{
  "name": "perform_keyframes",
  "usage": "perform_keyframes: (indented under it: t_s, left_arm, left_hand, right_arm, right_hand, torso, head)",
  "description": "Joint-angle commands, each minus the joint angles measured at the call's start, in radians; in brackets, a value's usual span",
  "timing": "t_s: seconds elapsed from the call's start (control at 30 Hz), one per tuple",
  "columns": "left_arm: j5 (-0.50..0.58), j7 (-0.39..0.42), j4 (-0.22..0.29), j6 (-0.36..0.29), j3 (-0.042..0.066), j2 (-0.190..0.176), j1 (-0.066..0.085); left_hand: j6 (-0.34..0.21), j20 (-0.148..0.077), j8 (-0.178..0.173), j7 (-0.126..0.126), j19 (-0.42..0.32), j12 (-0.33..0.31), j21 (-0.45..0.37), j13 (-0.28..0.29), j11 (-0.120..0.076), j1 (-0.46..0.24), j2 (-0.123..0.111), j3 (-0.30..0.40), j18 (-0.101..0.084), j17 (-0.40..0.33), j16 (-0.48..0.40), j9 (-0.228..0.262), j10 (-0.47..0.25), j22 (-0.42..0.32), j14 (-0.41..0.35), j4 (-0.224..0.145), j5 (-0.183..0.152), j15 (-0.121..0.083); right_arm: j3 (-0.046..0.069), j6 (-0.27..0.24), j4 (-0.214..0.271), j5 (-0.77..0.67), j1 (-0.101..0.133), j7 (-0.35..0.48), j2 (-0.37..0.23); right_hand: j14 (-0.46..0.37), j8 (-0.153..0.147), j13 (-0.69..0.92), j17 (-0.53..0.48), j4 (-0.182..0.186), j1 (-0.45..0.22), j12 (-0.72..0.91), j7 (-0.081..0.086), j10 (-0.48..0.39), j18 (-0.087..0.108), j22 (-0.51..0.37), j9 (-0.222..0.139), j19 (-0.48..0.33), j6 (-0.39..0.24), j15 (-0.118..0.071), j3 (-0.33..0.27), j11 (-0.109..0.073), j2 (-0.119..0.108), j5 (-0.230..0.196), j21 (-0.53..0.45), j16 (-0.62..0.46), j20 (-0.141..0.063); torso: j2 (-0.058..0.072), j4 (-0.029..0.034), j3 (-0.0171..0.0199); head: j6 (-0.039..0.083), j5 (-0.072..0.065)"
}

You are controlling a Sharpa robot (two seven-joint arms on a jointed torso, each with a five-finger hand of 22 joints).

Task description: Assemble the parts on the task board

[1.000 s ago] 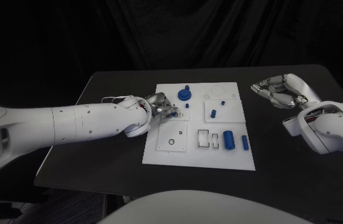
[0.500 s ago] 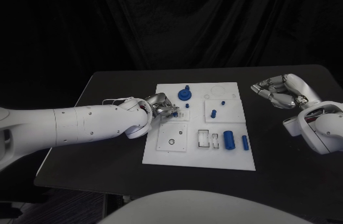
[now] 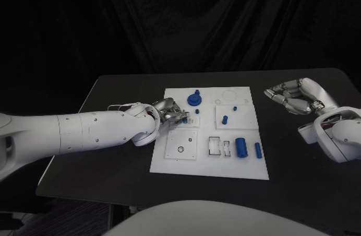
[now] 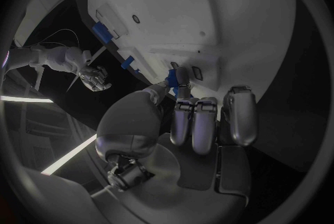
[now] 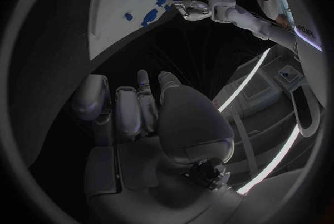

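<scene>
The task board (image 3: 209,165), a white plate, lay flat on the black table (image 3: 112,100) with its near-left edge just beside the left hand (image 3: 170,112) and well apart from the right hand (image 3: 292,96). The left hand reached over that edge, thumb and one finger closed on a small blue part (image 4: 172,77) at an oblong insert of the board; the remaining fingers were curled beside it. The right hand hovered off the board's right side, fingers curled in together on nothing (the right wrist view showed no object between them). Beyond the left hand's fingertips stood a blue knobbed part (image 3: 195,97) and a short blue peg (image 3: 197,111); farther across, toward the right hand, were two small blue pieces (image 3: 228,117) on another insert, and nearer the robot a blue cylinder (image 3: 241,146) with a slimmer blue bar (image 3: 258,150) beside it.

Judged hazards: the pinched part was small and largely hidden by the fingers, so whether it sat in its hole cannot be told; a tilted entry could jam it, and a light pinch could let it slip. The curled fingers lay close to the short peg and might knock it. A sideways push could slide the unclamped board.
</scene>
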Motion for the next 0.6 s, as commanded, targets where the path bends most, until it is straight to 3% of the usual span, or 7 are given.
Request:
perform_keyframes:
  t_s: [0.03,0.3,0.6]
  left_arm:
    - [0.001,0.004,0.000,0.006,0.000,0.002,-0.003]
    - [0.001,0.000,0.001,0.018,0.000,0.001,-0.005]
    - [0.001,0.009,0.004,0.031,0.000,-0.005,-0.006]
  left_hand:
    - [-0.002,0.004,-0.006,0.009,0.002,0.004,-0.004,0.263,0.002,0.000,-0.011,-0.013,-0.011,0.263,0.003,0.000,0.105,0.000,0.104,0.004,-0.008,-0.001]
    - [0.000,0.006,-0.015,0.010,0.002,0.004,-0.006,0.263,0.003,-0.001,-0.019,-0.053,-0.011,0.263,0.003,0.002,0.105,0.001,0.104,0.029,-0.021,0.000]
    - [0.015,0.006,-0.029,0.009,0.005,0.004,-0.009,0.263,0.003,-0.014,-0.022,-0.165,-0.011,0.263,0.003,0.009,0.105,0.008,0.104,0.121,-0.053,0.000]
  right_arm:
    - [0.001,0.010,0.000,0.001,-0.003,-0.019,-0.001]
    - [0.001,0.015,-0.002,0.001,-0.003,-0.023,-0.001]
    - [0.001,0.016,-0.003,0.001,-0.003,-0.026,0.000]
  right_hand:
    - [0.015,-0.006,-0.050,-0.001,0.000,0.009,-0.003,0.003,-0.007,-0.003,0.018,-0.001,-0.007,0.003,-0.007,0.002,-0.002,-0.002,0.006,-0.008,-0.003,-0.003]
    - [0.015,-0.005,-0.050,-0.003,0.000,0.009,-0.004,0.003,-0.007,-0.003,0.017,-0.001,-0.007,0.004,-0.007,0.002,-0.001,-0.003,0.005,-0.009,-0.004,-0.003]
    - [0.015,-0.005,-0.051,-0.002,0.000,0.008,-0.004,0.003,-0.007,-0.003,0.016,-0.001,-0.008,0.004,-0.007,0.001,-0.001,-0.004,0.005,-0.011,-0.004,-0.003]
  torso:
    - [0.000,-0.0002,0.0004]
    - [0.000,-0.0003,0.0000]
    - [-0.001,0.0002,0.0000]
  head:
    - [0.000,0.000]
    - [0.000,0.001]
    - [0.000,0.000]
